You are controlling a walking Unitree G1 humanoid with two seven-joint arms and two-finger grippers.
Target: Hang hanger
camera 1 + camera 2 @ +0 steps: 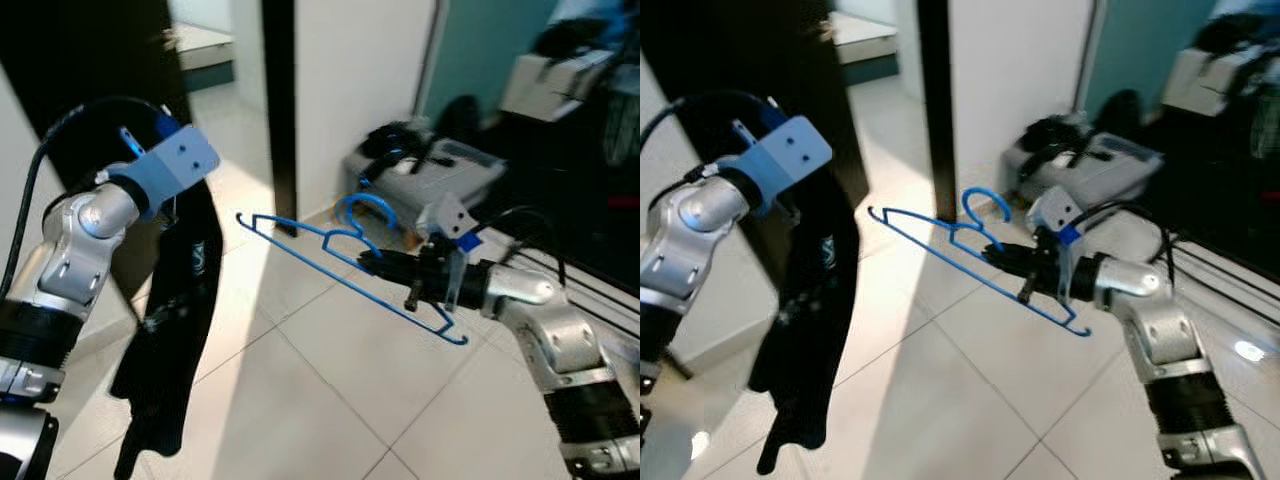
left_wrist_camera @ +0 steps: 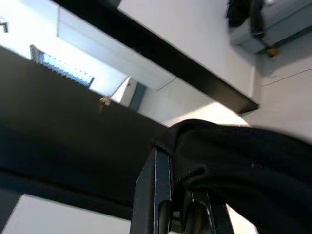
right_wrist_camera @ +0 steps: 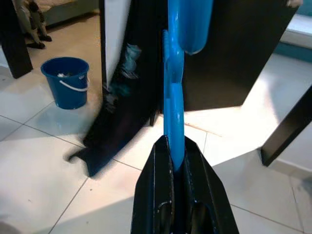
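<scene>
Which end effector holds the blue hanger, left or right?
The right end effector, shut on the blue hanger; the left end effector grips a black garment instead.

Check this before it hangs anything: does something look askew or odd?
The blue hanger is held nearly upright, hook up, in the right end effector, still bare. The black garment dangles from the left end effector, bunched over its fingers.

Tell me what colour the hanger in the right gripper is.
Bright blue. The hanger shows best in the left eye view, clamped in the right gripper.
</scene>
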